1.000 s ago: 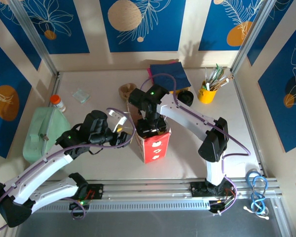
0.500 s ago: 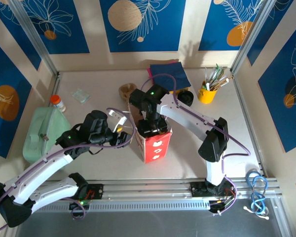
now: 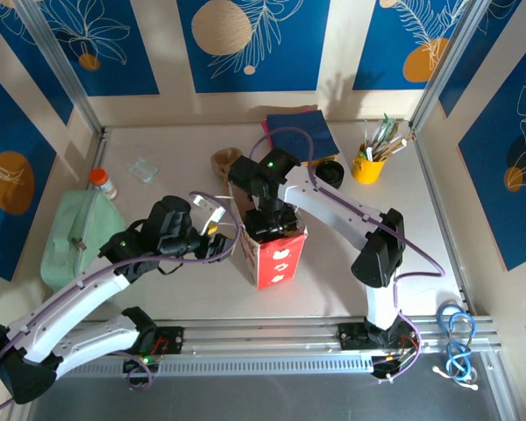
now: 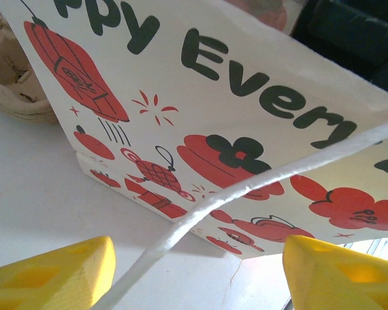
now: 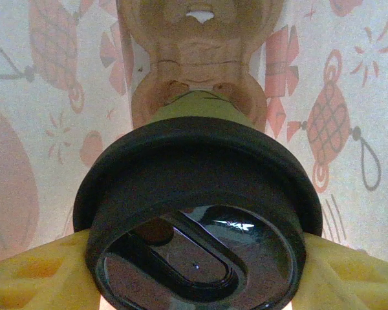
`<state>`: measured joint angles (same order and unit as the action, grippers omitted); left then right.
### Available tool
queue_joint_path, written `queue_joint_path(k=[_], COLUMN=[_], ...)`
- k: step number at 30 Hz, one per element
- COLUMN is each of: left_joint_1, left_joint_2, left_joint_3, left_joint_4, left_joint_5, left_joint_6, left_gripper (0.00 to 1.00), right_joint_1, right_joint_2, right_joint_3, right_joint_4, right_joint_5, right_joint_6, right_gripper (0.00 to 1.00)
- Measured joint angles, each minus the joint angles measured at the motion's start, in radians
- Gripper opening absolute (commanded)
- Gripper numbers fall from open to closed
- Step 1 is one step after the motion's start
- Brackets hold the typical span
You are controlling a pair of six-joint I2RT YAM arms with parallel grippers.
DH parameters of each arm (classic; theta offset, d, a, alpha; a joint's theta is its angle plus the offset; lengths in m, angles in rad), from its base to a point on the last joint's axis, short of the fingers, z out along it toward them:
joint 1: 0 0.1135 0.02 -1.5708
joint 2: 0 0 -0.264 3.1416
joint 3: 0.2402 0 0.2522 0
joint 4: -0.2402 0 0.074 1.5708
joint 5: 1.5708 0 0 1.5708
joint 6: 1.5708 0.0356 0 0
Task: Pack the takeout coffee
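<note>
Table (image 3: 421,263): paper bag (image 3: 273,259) stands upright mid-table, nearer the near edge, mouth open. At the bag bottom a brown pulp carrier (image 5: 197,58) sits w/ a pocket right below my load. R gripper (image 3: 268,221) is down in the bag mouth, fingers (image 5: 32,271) pressed on either side of the takeout coffee (image 5: 197,106) at its black lid (image 5: 149,161). Cup hangs above the carrier, not seated as far as I can judge. L gripper (image 4: 194,271) is agape beside the bag's left face, clamping nothing; white handle cord (image 4: 246,187) runs loose btwn its fingers. Status: lid on, cup inside bag. Left to do: seat cup, let go, withdraw.
</note>
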<state>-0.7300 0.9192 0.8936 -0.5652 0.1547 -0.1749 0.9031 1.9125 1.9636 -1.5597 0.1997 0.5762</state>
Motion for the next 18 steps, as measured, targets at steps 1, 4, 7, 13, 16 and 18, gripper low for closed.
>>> queue_joint_path(k=[1, 4, 7, 13, 16, 18], left_joint_1=[0.0, 0.0, 0.0, 0.0, 0.0, 0.0], left_joint_2=[0.0, 0.0, 0.0, 0.0, 0.0, 0.0], left_joint_3=[0.0, 0.0, 0.0, 0.0, 0.0, 0.0], left_joint_4=[0.0, 0.0, 0.0, 0.0, 0.0, 0.0], left_joint_5=[0.0, 0.0, 0.0, 0.0, 0.0, 0.0], left_joint_6=[0.0, 0.0, 0.0, 0.0, 0.0, 0.0], left_gripper=[0.69, 0.69, 0.69, 0.69, 0.69, 0.69], right_joint_1=[0.0, 0.0, 0.0, -0.003, -0.006, -0.008], right_joint_2=[0.003, 0.006, 0.006, 0.006, 0.006, 0.006], right_joint_3=[0.0, 0.0, 0.0, -0.001, -0.003, -0.005], right_joint_4=[0.002, 0.01, 0.023, 0.031, 0.035, 0.039], right_joint_5=[0.0, -0.001, -0.001, -0.001, -0.002, -0.002], right_joint_6=[0.0, 0.0, 0.0, -0.001, -0.002, -0.004], right_gripper=[0.51, 0.51, 0.51, 0.51, 0.51, 0.51])
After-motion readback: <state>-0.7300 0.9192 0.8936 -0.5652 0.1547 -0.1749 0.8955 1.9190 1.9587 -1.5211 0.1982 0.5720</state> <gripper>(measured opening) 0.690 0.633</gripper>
